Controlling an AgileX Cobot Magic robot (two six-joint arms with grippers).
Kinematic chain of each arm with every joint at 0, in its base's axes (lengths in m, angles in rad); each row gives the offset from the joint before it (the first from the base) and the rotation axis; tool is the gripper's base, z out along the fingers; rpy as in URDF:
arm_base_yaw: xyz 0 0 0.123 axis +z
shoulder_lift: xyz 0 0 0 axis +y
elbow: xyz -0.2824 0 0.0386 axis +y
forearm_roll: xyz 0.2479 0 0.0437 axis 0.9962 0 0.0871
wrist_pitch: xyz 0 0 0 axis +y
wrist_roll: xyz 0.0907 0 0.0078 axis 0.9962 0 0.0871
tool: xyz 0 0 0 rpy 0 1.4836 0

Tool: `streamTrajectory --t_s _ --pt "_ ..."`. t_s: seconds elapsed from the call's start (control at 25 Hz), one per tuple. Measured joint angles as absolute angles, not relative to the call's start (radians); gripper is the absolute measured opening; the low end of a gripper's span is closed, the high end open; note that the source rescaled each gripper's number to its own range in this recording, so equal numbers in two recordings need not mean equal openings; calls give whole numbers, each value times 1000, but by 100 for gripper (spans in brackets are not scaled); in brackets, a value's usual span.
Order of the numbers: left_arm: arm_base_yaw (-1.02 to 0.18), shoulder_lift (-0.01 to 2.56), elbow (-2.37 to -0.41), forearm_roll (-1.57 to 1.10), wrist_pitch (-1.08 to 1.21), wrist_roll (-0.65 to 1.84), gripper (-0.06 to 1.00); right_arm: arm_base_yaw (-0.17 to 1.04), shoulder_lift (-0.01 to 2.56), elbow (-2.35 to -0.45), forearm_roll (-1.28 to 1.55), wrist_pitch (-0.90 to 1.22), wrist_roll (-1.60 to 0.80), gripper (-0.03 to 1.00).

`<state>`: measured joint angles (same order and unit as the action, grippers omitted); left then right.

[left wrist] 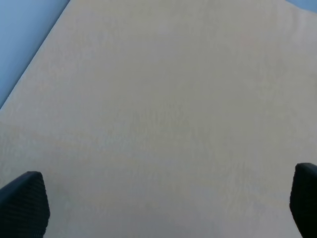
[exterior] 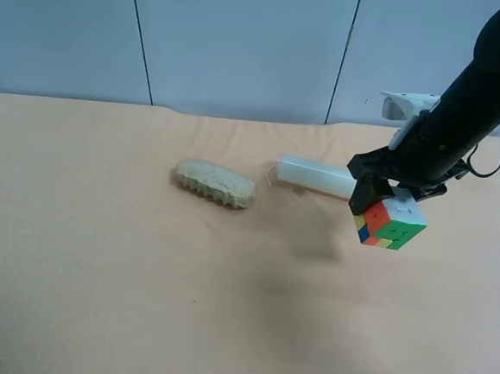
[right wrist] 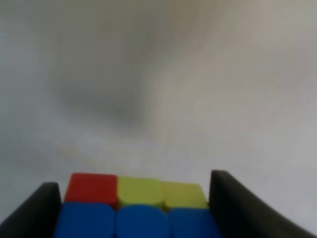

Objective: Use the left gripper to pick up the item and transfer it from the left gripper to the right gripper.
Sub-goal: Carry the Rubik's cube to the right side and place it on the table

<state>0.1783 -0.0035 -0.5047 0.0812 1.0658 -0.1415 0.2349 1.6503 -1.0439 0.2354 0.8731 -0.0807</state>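
I've got the right claw (right wrist: pixel 133 208) clamped tight on the small multicoloured plastic puzzle cube (exterior: pixel 389 222), its black fingers (right wrist: pixel 34 213) pressed to both sides, cube hanging clear above the peach cloth-covered surface (exterior: pixel 96 270). My left claw (left wrist: pixel 158 208) gapes wide, holding nothing. Beside the cube lies a white cylinder (exterior: pixel 316 176), and beyond that cylinder a tan ridged oblong lump (exterior: pixel 216 183). Pale blue wall panels (exterior: pixel 244 39) stand behind.
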Motion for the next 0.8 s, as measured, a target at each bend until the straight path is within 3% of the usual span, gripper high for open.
streamTrajectory --t_s 0.8 --pt "178 -4 -505 81 1065 -141 100 235 1736 -1044 -34 744 75 0"
